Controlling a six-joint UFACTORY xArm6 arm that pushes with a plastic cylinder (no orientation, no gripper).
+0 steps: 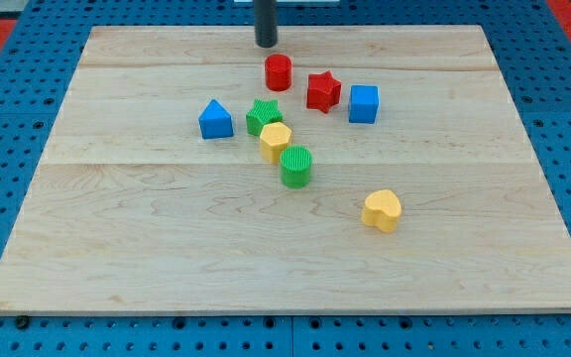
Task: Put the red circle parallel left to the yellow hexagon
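The red circle (279, 71) sits near the top middle of the wooden board (117, 218). The yellow hexagon (276, 141) lies below it, touching a green star (263, 116) above-left and a green circle (296, 166) below-right. My tip (267, 44) is just above and slightly left of the red circle, a small gap apart from it.
A red star (323, 91) and a blue cube (363, 103) lie to the right of the red circle. A blue triangle (215, 120) lies left of the green star. A yellow heart (382, 210) lies at lower right.
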